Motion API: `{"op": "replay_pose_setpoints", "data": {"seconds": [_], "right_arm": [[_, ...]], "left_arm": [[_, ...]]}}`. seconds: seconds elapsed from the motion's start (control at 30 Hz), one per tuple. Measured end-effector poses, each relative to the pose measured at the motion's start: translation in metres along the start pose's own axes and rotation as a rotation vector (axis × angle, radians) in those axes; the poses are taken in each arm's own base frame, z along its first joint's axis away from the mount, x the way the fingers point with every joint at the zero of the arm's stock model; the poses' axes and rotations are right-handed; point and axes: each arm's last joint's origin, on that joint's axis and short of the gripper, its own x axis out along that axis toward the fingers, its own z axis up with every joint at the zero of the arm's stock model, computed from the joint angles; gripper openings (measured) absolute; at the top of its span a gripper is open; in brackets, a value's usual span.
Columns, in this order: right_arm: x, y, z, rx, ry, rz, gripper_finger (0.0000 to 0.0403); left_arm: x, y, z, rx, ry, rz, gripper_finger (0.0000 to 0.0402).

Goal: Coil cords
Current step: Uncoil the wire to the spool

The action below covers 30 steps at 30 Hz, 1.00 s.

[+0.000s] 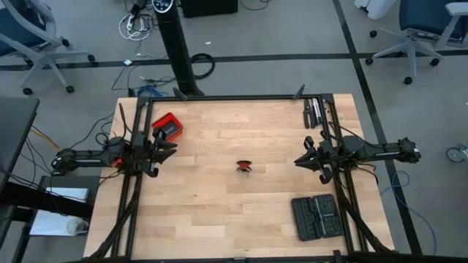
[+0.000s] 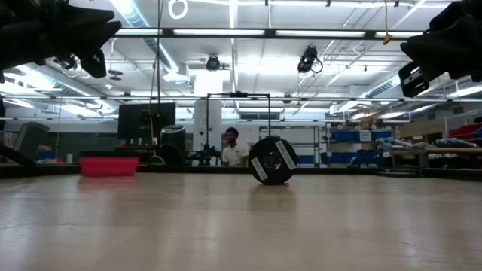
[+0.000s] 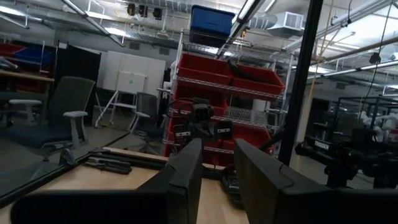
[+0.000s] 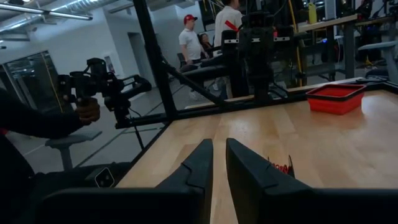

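The red wire (image 1: 245, 167) is seen as a small coiled bundle near the middle of the worktop (image 1: 219, 212); its dark ends are too small to be told apart. In the low view a dark round spool-like shape with pale labels (image 2: 272, 160) is shown at mid-worktop, but no writing on them can be read.

The left tool (image 1: 170, 150) is held by the left edge, just beside a red box (image 1: 167, 128) (black on top); its fingers (image 3: 186, 180) are parted by a narrow gap with nothing pinched. The right tool (image 1: 302, 161) is held near the right edge, its fingers (image 4: 199, 168) nearly together, gripping nothing.

The worktop is of pale wood planks, framed in black rail. A dark segmented case (image 1: 316, 217) is laid near the right front corner. Beyond, red bins on wire shelving (image 3: 217, 93), office chairs and people are visible.
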Motion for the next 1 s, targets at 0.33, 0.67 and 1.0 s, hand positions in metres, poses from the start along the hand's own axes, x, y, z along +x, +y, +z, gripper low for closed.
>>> {"op": "replay_pose_setpoints", "data": {"seconds": [0.33, 0.67, 1.0], "right_arm": [[0.000, 0.000, 0.000, 0.000, 0.000, 0.000, 0.0045], [-0.001, -0.001, 0.013, -0.049, -0.151, -0.111, 0.0045], [-0.003, -0.002, 0.026, -0.046, -0.307, -0.207, 0.0045]], "left_arm": [[0.000, 0.002, -0.001, -0.070, 0.005, 0.065, 0.0099], [0.000, 0.001, -0.002, -0.101, 0.020, 0.030, 0.0099], [-0.001, 0.005, -0.012, -0.097, 0.101, 0.125, 0.0099]]}}
